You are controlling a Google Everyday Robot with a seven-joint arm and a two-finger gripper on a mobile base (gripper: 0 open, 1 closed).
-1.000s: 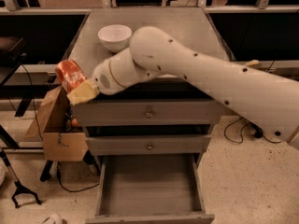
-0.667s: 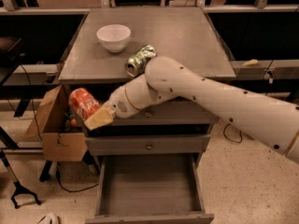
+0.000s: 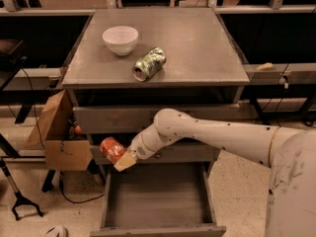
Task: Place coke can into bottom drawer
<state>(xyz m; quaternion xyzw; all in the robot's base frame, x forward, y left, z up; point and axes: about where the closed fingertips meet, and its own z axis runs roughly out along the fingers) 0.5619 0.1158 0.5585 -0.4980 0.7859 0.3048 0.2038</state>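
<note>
The gripper (image 3: 120, 158), clenched on the tilted coke can (image 3: 111, 148), holds it in the air above the back-left corner of the open bottom drawer (image 3: 158, 197), whose bare floor lies below and inward.

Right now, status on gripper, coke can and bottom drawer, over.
Gripper shut on coke can, above open bottom drawer's back-left corner. Can not yet inside. Nothing seen in the way.
</note>
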